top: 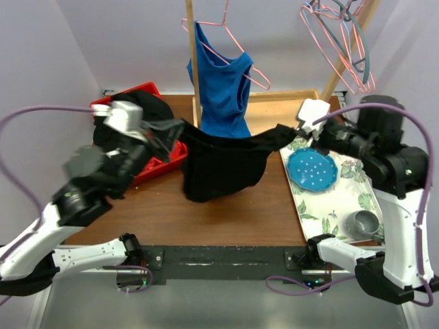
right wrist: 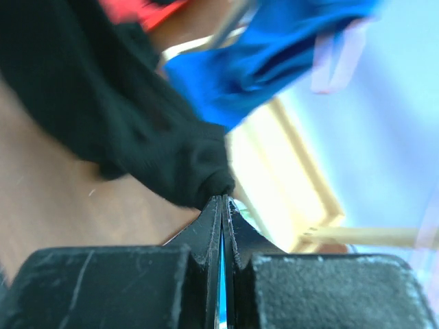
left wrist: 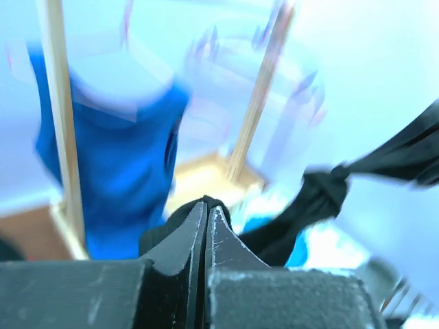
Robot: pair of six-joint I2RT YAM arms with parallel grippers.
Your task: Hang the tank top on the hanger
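Wooden table (top: 226, 218) fills the middle, and right across it the black tank top (top: 219, 168) is strung out like a hammock between the two arms! It sags in the centre over the tabletop; whether the low edge touches the wood, hard to call. It's in front of the blue top (top: 223, 89), which hangs on its own pink hanger beside an upright pole (top: 194, 62) at the back.

Far left, a red bin (top: 140, 89) holds a black heap (top: 147, 106). On the right lies a floral tray (top: 336, 202). Up in the far right corner, well apart from the tank top, several pink hangers dangle in a bunch with a teal hanger (top: 365, 55).

On the tray: a blue plate (top: 312, 169), and nearer the arms a grey cup (top: 363, 223).

Now the grips. Left gripper (top: 177, 130) has its fingers (left wrist: 219, 240) pressed together, a pinch of black fabric at the tips. Right gripper (top: 296, 130), same story: fingers (right wrist: 206, 233) clamped tight, the tank top's other end bunched just at their tips.
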